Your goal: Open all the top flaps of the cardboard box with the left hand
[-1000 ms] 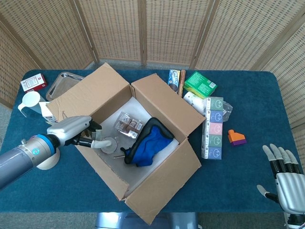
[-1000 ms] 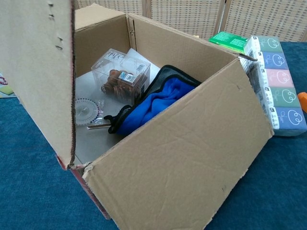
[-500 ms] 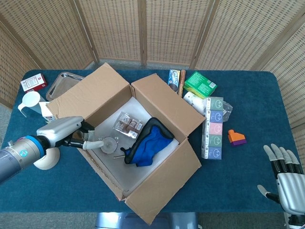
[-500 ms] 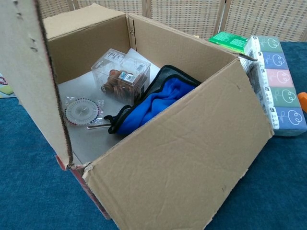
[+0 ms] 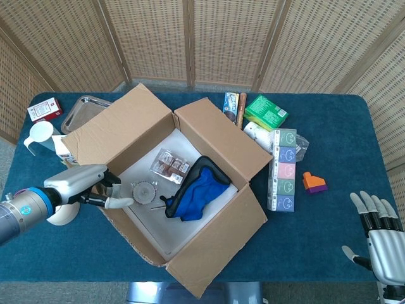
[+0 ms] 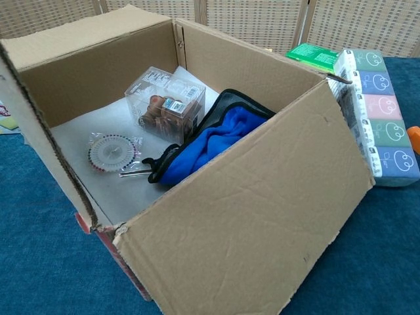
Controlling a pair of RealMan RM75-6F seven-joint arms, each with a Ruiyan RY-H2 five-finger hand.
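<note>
The cardboard box [image 5: 215,235] sits mid-table with its back, right and front flaps folded outward. Its left flap [image 5: 144,246] leans outward and shows almost edge-on; in the chest view the left flap [image 6: 41,134] is a thin slanted edge. My left hand [image 5: 95,187] grips this flap at its upper end, with the thumb on the inner side and the fingers outside. Inside lie a blue cloth bag [image 5: 193,195], a clear plastic case [image 5: 171,166] and a round pin wheel [image 5: 144,192]. My right hand [image 5: 378,235] is held open above the table's near right corner, fingers spread.
Left of the box stand a metal tray [image 5: 85,109], a red packet [image 5: 44,112], a white cup [image 5: 39,134] and a white roll [image 5: 63,215]. To its right are a green box [image 5: 266,112], stacked tissue packs [image 5: 283,170] and an orange block [image 5: 313,182].
My left hand has moved left and outward with the left flap. The flap has swung from nearly upright to leaning out, baring more of the box floor in the chest view.
</note>
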